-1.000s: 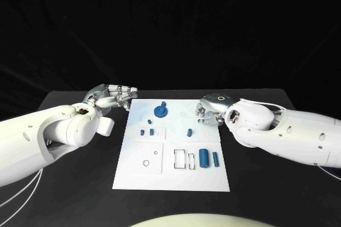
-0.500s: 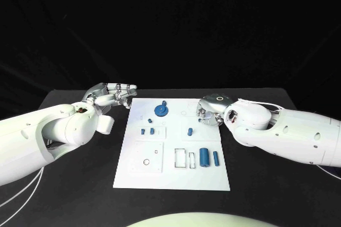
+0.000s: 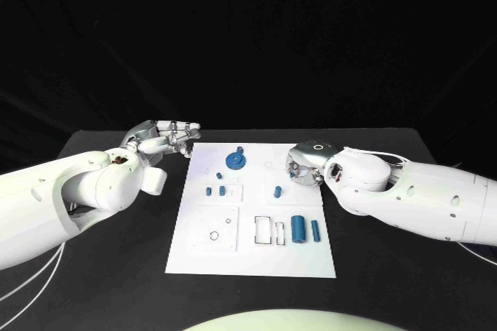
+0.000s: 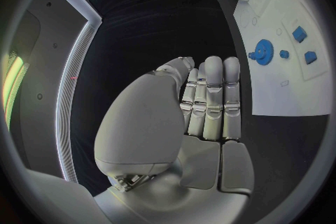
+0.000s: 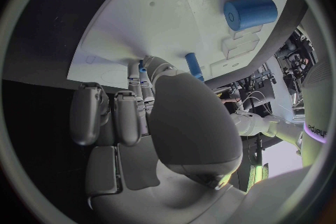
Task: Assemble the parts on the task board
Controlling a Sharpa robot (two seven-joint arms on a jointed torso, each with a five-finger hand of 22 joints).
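The silver right hand (image 3: 302, 166) hovers over the flat white task board's (image 3: 252, 255) three-o'clock edge, fingers apparently curled on a small blue peg (image 5: 143, 70) — likely for seating — while the silver left hand (image 3: 164, 138), fingers together and empty, waits at ten o'clock.

A: The head camera is looking obliquely down on the black table (image 3: 124, 273), taking in the whole task board (image 3: 253, 259).

B: And the wrist cameras are sitting close behind each palm, both catching that board (image 4: 287, 89) (image 5: 126, 33) from opposite sides.
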